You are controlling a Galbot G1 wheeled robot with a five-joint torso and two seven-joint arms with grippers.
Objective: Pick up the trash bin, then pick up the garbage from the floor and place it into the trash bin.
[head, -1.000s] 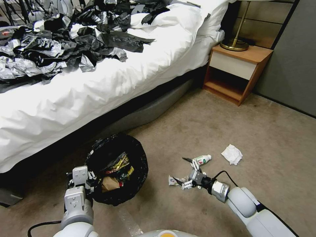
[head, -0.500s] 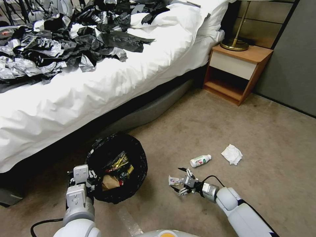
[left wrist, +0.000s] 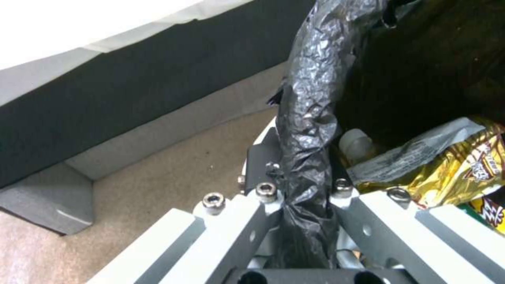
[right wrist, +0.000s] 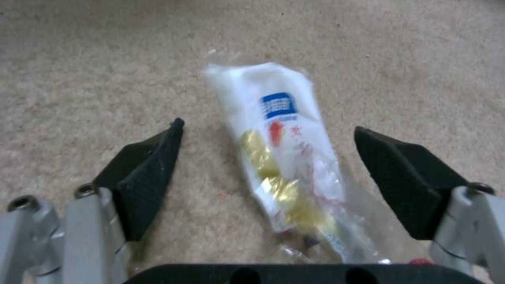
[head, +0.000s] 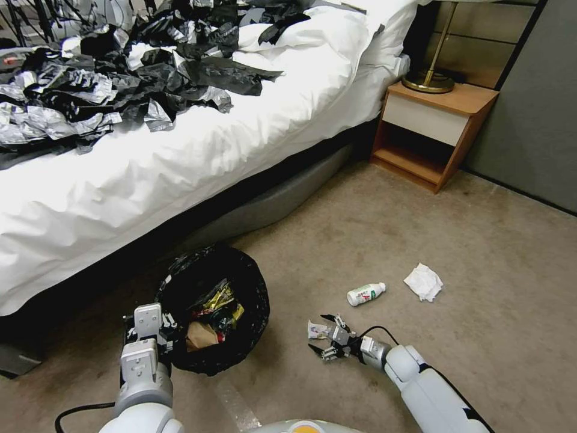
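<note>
Head view puts the trash bin (head: 213, 310) held up off the carpet floor (head: 421, 228) just beside the bed (head: 150, 162), its black bag liner over the rim and gold snack wrappers (head: 219, 300) and a brown paper bag (head: 198, 335) inside. My left gripper (head: 147, 328) holds the bin at its near rim; on the left wrist view I see the fingers (left wrist: 231, 221) clamped on the bunched liner (left wrist: 307, 157). My right gripper (head: 321, 335) hangs low over a clear plastic wrapper (head: 317, 329) lying on the floor near the bin. Right wrist view shows its fingers (right wrist: 147, 173) spread wide, one on each side of that wrapper (right wrist: 284, 157), not touching it. Farther out lie a small white bottle (head: 365, 294) and a crumpled white tissue (head: 424, 281), apart from each other, with a wooden nightstand (head: 436, 129) beyond at the head of the bed.
</note>
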